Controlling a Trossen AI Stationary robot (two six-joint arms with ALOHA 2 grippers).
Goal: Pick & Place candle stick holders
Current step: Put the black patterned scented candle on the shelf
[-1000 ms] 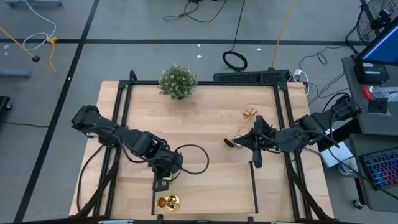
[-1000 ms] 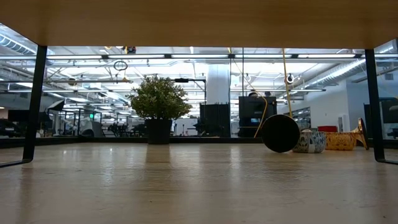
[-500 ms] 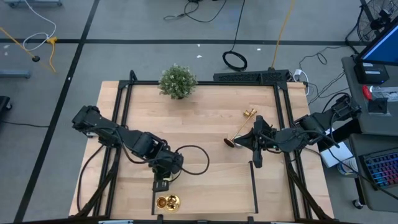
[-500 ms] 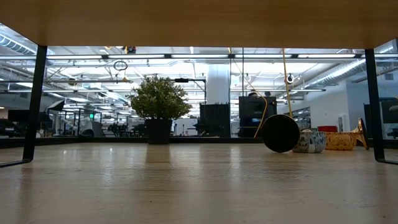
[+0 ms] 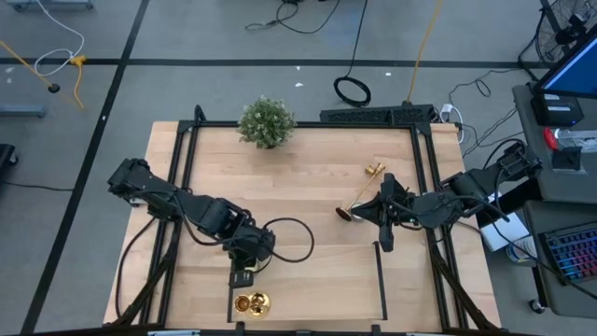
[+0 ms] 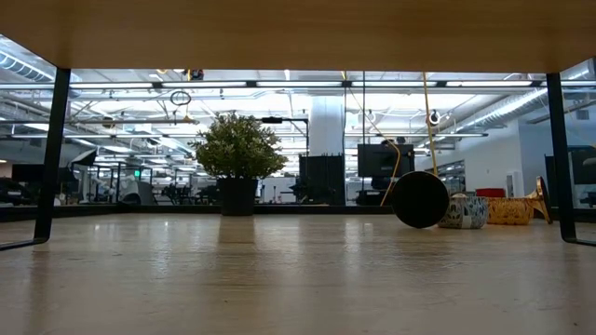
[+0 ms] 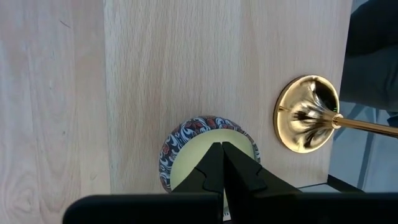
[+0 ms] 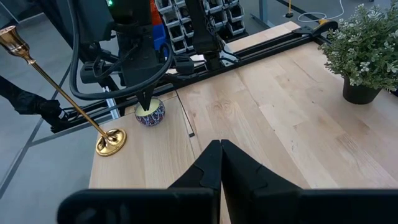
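I see the left gripper (image 5: 242,278) at lower centre of the high view, fingers pinched together on nothing, just above a patterned bowl (image 7: 208,152) with a pale yellow inside. One candle stick holder (image 7: 309,114) stands beside the bowl at the table (image 5: 308,177) near edge. The right gripper (image 5: 386,239) is right of centre, fingers also closed and empty; another candle stick holder (image 5: 359,195) lies tipped near it. The plant (image 5: 266,122) sits at the top edge. The middle boards are bare. No readable writing.
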